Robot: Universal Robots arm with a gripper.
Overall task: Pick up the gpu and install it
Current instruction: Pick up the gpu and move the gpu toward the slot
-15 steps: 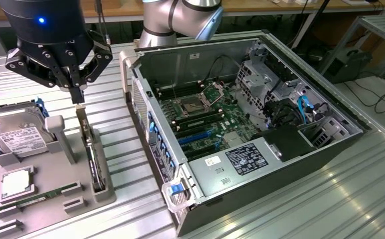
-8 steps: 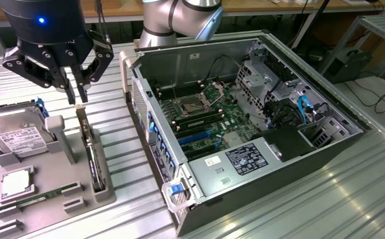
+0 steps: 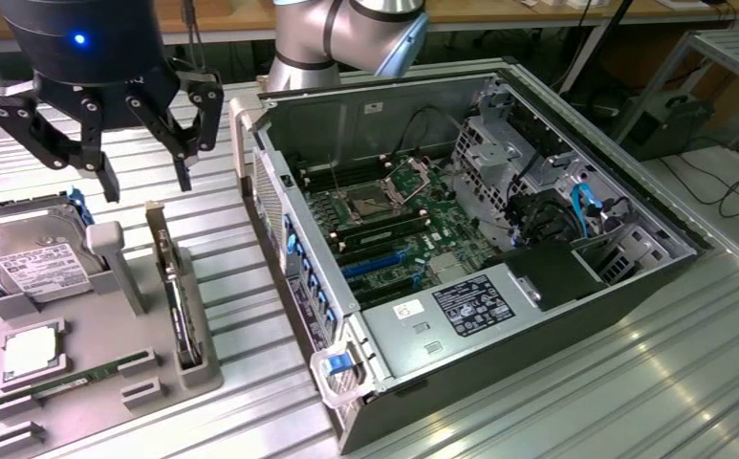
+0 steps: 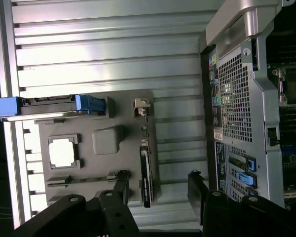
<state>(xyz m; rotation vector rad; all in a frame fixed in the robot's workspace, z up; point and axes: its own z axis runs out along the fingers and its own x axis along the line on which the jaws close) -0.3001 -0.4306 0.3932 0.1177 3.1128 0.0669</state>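
While the gripper (image 3: 147,182) hangs above one end of the tray (image 3: 201,381) in the exterior view, its fingers stand wide apart and hold nothing. The gpu (image 3: 181,316) stands on its long edge in a slot along the tray's edge beside the case (image 3: 343,105), with its bracket toward the gripper. A hard drive (image 3: 32,253) leans at the opposite edge. From the wrist view, the gripper (image 4: 158,190) is spread, one finger on each side of the gpu (image 4: 147,173), above it and not touching.
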